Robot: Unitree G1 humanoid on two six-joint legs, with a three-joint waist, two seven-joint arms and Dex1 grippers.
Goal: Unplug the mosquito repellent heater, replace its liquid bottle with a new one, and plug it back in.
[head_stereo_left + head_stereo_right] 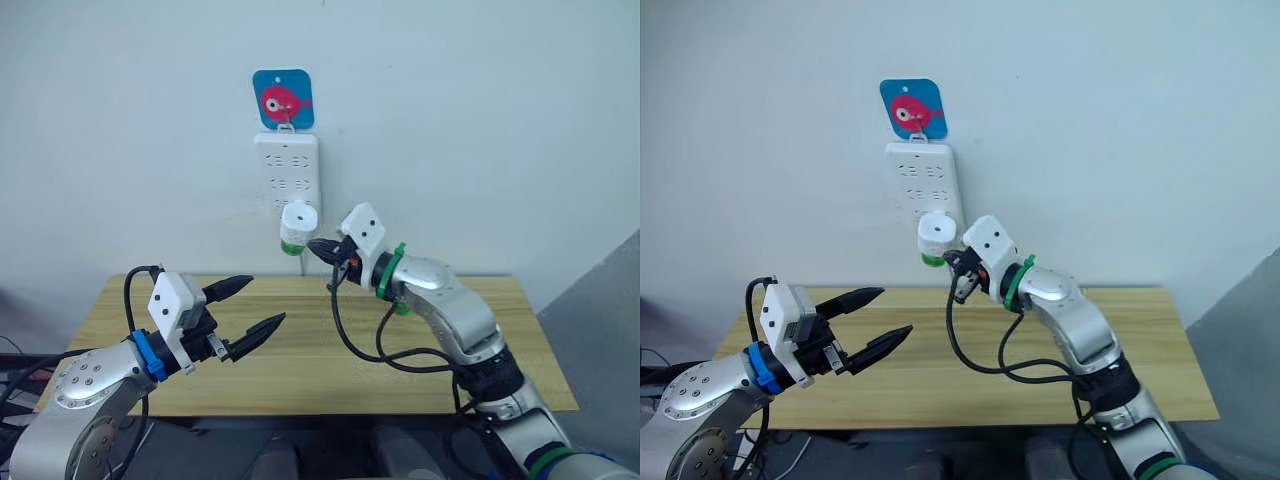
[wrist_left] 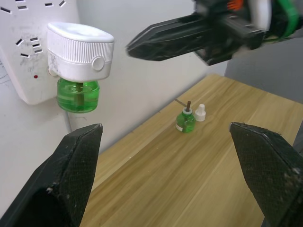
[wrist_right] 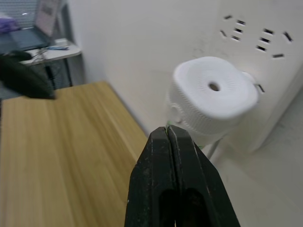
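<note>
White ribbed mosquito repellent heater [image 2: 78, 49], green bottle [image 2: 78, 95] beneath

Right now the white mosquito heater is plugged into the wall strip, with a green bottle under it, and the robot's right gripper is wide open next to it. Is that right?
Not quite. The right gripper is shut, its two black fingers pressed together, as the right wrist view shows. The rest holds: the mosquito heater sits plugged into the wall strip with the green bottle under it.
</note>
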